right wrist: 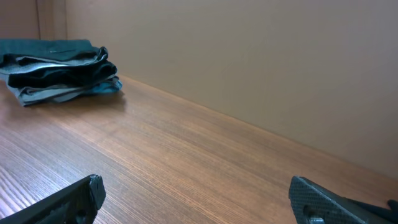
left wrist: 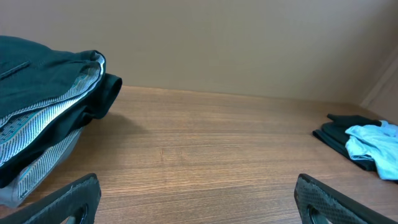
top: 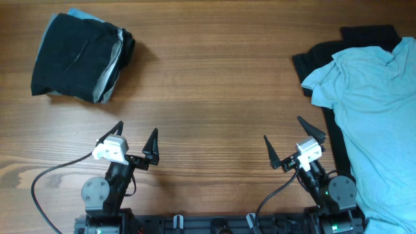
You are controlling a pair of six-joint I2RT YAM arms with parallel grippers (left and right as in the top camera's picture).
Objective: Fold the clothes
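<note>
A folded stack of clothes (top: 79, 57), black on top with grey layers under it, lies at the far left of the table; the same stack (left wrist: 43, 106) (right wrist: 59, 70) shows in both wrist views. A pale blue T-shirt (top: 374, 110) lies spread over a black garment (top: 325, 55) at the right edge, and the left wrist view catches the T-shirt (left wrist: 373, 144) too. My left gripper (top: 135, 138) stands open near the front, well short of the stack, with nothing between its fingers (left wrist: 74, 198). My right gripper (top: 294, 142) is open too, just left of the T-shirt, fingers (right wrist: 326, 199) empty.
Bare wooden table (top: 214, 84) stretches between the two piles. A beige wall (left wrist: 236, 43) rises behind the table's far edge. Both arm bases (top: 97, 192) and their cables sit at the front edge.
</note>
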